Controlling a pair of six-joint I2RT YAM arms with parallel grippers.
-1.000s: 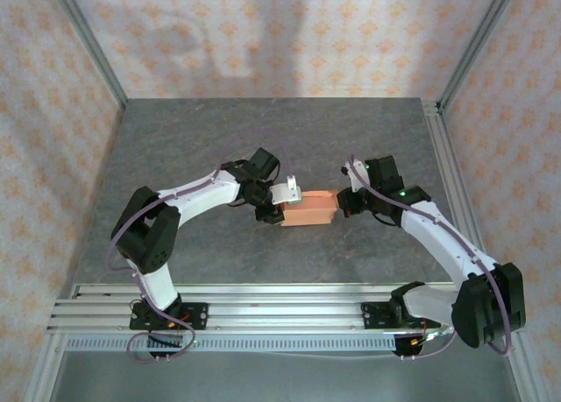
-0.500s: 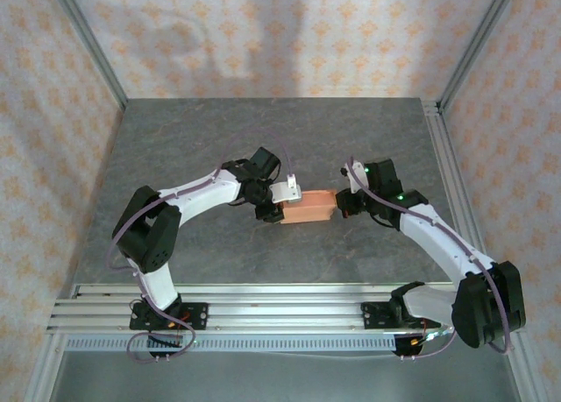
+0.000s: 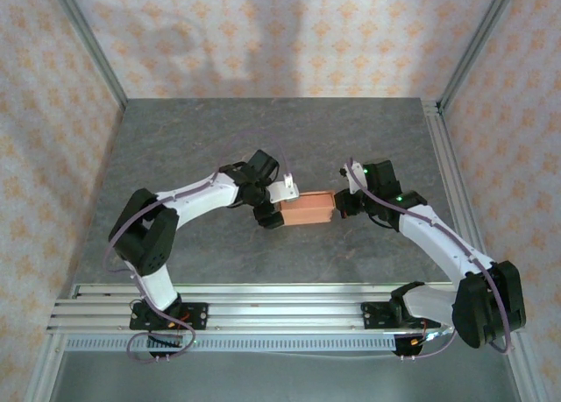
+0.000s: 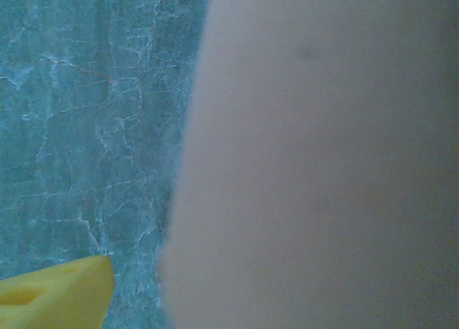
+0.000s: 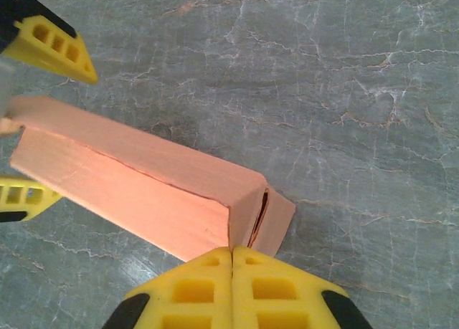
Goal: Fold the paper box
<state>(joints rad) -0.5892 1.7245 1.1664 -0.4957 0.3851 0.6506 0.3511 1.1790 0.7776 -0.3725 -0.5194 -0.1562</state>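
Matt paper box (image 5: 136, 193), smooth veined table (image 5: 344, 71)

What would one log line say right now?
box folded into shape, on table | left gripper open astride one end | right gripper shut at other end

You are running this in a robotics lab cell, a purpose-built test enclosure. The work surface is a grey, marble-veined tabletop (image 3: 263, 139) fenced by bare aluminium frame posts (image 3: 88, 45) of slotted profile that rise at its corners. Beyond the posts, the walls (image 3: 280, 34) are flat panels covered in a pale orange floral print, and they read as a staged backdrop. Along the near edge lies a bed of parallel aluminium rails (image 3: 280, 301) with a perforated strip in front. Bolted onto it are your two white-and-black robot arms, the left arm (image 3: 188, 201) and the right arm (image 3: 438, 236). A green indicator light (image 3: 402, 193) glows on the right one.
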